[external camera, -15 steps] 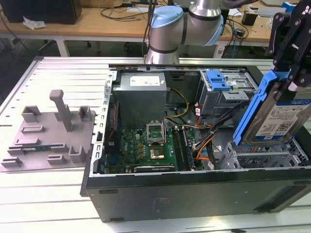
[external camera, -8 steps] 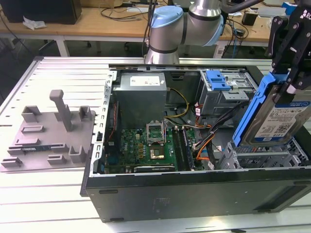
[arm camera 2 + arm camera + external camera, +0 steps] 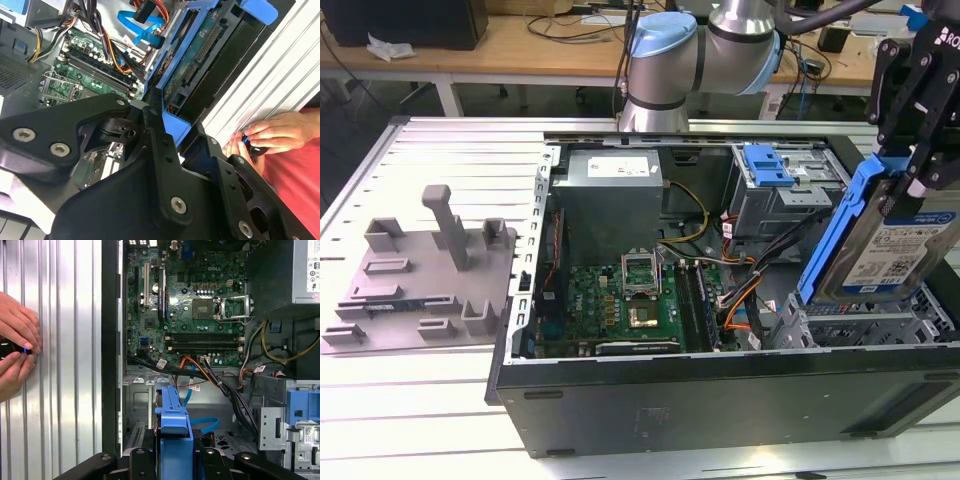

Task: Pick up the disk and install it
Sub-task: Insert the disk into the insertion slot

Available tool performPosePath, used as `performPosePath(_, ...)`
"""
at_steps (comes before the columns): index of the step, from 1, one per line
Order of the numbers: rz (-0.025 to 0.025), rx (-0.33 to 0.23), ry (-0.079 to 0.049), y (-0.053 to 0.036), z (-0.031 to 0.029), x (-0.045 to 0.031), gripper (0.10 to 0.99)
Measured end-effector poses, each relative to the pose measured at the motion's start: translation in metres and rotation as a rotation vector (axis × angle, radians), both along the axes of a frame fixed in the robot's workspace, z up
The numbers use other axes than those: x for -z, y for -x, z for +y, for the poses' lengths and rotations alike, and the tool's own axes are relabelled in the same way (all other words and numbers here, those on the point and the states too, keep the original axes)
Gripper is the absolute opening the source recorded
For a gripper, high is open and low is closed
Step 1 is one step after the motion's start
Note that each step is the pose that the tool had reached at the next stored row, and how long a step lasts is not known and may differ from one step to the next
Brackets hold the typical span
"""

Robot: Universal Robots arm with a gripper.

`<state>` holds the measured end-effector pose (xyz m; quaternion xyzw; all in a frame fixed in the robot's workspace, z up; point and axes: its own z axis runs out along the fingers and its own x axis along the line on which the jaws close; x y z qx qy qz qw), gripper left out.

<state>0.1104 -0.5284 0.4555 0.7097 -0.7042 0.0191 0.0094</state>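
1. Plainly, the gripper [image 3: 912,172] has its black fingers [image 3: 890,120] clamped on the disk [image 3: 898,250], gripping the upper end of its blue carrier bracket [image 3: 840,235].
2. Directly below the gripper, the disk hangs on edge and tilted, with its silver face and blue-and-white label towards the exterior view.
3. Its lower edge sits right at the top of the grey drive cage [image 3: 865,322] under the gripper. I cannot tell whether the two touch.
4. In both wrist views the gripper [image 3: 177,127] [image 3: 172,456] has the blue bracket [image 3: 172,430] pinched between its jaws. The second wrist view also shows the disk's green circuit-board side [image 3: 200,55].
5. Below and beyond the gripper lies the open computer case [image 3: 720,405], which holds:
   - a green motherboard [image 3: 630,300];
   - a grey power supply [image 3: 610,190] at the side far from the gripper;
   - a grey metal box with a blue latch [image 3: 767,165] near the gripper, on the exterior view's left of it.
6. Orange, black and blue cables [image 3: 210,385] run across the case floor between the motherboard and the gripper.
7. Outside the case wall, a person's hands [image 3: 17,345] [image 3: 272,135] rest on the ribbed metal table [image 3: 65,390], pinching a small dark object.
8. Well away from the gripper, towards the exterior view's left, a grey moulded fixture [image 3: 420,275] lies on the table.
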Motion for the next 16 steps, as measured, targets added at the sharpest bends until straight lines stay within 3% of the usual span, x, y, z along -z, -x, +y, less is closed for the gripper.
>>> performPosePath(16,0.0001,0.002,0.0,-0.0013,-0.0015,0.007,0.369)
